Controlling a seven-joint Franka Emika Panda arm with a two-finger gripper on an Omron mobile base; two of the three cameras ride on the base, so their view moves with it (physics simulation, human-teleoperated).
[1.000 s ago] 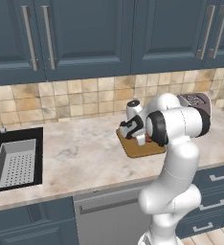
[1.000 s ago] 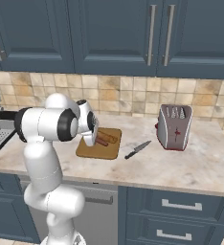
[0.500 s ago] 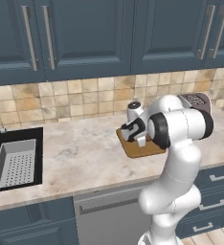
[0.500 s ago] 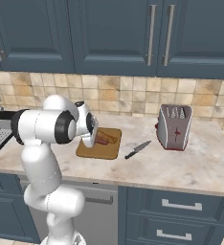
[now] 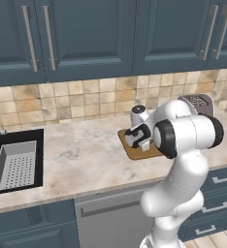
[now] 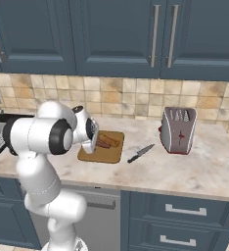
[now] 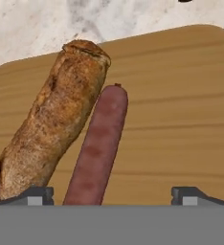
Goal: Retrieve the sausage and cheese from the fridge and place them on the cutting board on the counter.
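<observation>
You have the tabletop [image 6: 194, 166] running across mid-frame, with the cutting board [image 7: 181, 105] on it at the right base view's centre. On the board the sausage [image 7: 97, 148] lies beside a bread roll [image 7: 51, 129], a narrow gap between them. Your claw [image 7: 112, 195] stands open astride the sausage, gripping nothing. Sausage placement looks done; the cheese remains to be fetched.
</observation>
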